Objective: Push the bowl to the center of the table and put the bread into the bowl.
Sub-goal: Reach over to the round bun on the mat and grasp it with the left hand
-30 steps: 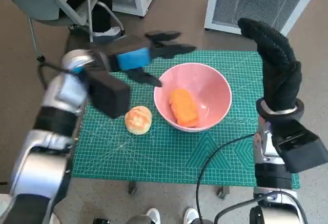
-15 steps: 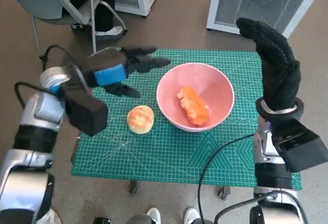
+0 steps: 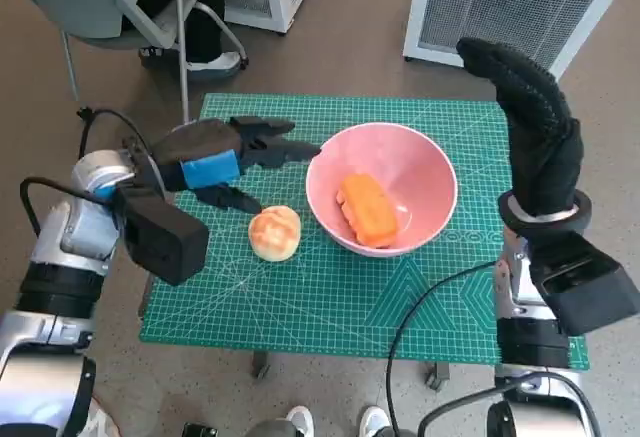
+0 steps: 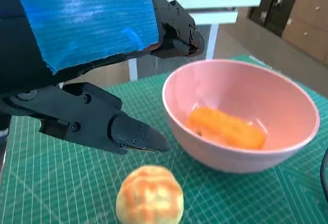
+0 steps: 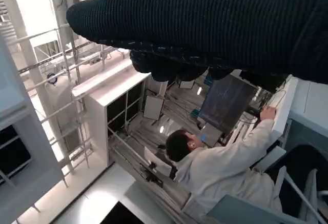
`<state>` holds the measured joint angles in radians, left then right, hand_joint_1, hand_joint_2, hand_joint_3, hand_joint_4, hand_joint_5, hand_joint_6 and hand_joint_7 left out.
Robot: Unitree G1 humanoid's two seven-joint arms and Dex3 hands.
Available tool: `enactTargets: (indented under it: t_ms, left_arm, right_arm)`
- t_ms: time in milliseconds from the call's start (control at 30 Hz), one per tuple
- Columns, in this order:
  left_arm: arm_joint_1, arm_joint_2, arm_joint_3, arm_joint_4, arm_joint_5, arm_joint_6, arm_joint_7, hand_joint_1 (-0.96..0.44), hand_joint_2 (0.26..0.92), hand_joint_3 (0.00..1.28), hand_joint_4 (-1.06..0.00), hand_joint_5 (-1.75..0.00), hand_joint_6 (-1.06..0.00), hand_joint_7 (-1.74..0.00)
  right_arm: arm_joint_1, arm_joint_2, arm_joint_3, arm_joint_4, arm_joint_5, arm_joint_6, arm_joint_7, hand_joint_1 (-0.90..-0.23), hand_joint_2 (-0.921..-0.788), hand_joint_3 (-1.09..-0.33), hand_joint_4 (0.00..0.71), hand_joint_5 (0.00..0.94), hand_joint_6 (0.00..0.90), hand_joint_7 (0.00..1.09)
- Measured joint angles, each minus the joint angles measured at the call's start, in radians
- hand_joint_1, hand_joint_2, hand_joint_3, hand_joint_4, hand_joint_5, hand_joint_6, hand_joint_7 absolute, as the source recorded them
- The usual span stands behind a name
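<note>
My left hand (image 3: 215, 162) is hovering open, holding nothing, just beside the pink bowl (image 3: 432, 172). The orange bread (image 3: 365, 208) is lying inside it. My right hand (image 3: 530, 122) is hanging empty, fingers straight, above the bench (image 3: 330, 292).

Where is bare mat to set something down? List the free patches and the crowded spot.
Free: the green mat along its near edge, below the pink bowl, and the strip right of the bowl. Crowded: the left hand, round bun and bowl sit close together.
</note>
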<state>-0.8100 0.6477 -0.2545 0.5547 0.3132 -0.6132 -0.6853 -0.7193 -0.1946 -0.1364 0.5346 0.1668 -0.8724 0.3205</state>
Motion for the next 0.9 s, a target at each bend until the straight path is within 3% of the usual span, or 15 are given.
enactTargets:
  t_ms: [300,900]
  left_arm:
    - [0.034,-0.023,-0.036,0.033,0.006,0.012,-0.001,-0.27,0.837,0.00,-0.30,0.00,-0.40,-0.01]
    - [0.043,-0.035,-0.052,0.095,0.005,0.010,-0.007,-0.25,0.826,0.00,-0.33,-0.01,-0.43,-0.01]
  right_arm:
    - [-0.006,-0.001,-0.001,0.005,0.029,0.007,0.015,-0.619,-0.921,-0.754,0.341,0.003,0.068,0.61]
    - [-0.006,-0.003,-0.004,0.004,0.035,0.018,0.034,-0.616,-0.921,-0.750,0.342,0.003,0.068,0.61]
